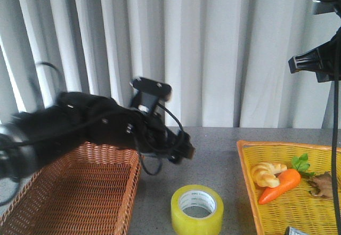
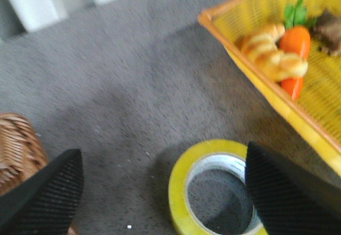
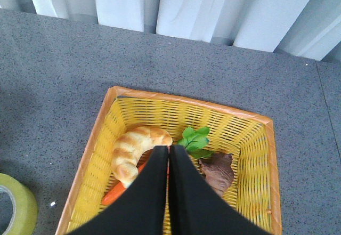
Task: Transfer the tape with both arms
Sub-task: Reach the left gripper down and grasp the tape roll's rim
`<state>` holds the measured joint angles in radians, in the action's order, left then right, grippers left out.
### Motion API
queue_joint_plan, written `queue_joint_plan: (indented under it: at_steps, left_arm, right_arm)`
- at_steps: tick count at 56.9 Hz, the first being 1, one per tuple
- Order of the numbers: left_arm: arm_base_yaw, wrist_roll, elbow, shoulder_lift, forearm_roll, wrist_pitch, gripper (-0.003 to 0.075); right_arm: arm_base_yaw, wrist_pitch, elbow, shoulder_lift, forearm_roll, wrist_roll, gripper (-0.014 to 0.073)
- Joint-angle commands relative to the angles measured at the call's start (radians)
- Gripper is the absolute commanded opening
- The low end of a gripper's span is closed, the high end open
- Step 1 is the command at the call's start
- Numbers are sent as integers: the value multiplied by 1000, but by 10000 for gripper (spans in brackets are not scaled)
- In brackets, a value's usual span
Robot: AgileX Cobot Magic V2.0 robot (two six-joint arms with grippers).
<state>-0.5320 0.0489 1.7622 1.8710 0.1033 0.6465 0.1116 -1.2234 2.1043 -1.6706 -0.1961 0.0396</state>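
Note:
The yellow tape roll (image 1: 197, 209) lies flat on the grey table between the two baskets, white core up. It also shows in the left wrist view (image 2: 213, 189) and at the edge of the right wrist view (image 3: 16, 205). My left gripper (image 1: 181, 150) is open and empty, hovering above and behind the roll; one finger (image 2: 282, 192) overlaps the roll's right side in its view. My right gripper (image 3: 169, 152) is shut and empty, high above the yellow basket (image 3: 101, 134); only part of the right arm (image 1: 319, 59) shows in the front view.
A brown wicker basket (image 1: 74, 192) stands at the left under my left arm. The yellow basket (image 1: 250, 181) at the right holds a toy croissant (image 1: 267, 173), an orange toy carrot (image 1: 281, 184) and a brown item (image 1: 322, 185). A white curtain hangs behind.

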Motion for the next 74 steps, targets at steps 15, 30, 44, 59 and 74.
queue_joint_plan:
  at_steps: [15, 30, 44, 59, 74]
  left_arm:
    - [-19, -36, 68, 92, 47, 4, 584]
    - [-19, -64, 68, 132, 111, 39, 584]
    - [-19, -64, 68, 176, 112, 106, 578]
    - [-19, -118, 69, 213, 108, 55, 576]
    - [-18, -118, 69, 227, 112, 1, 444]
  right_arm:
    - [-5, 54, 27, 42, -16, -1, -7]
    - [-5, 54, 27, 42, -14, -1, -7]
    - [-5, 54, 27, 42, -14, -1, -7]
    - [-5, 54, 27, 42, -14, -1, -7]
    - [-5, 54, 27, 42, -14, -1, -7]
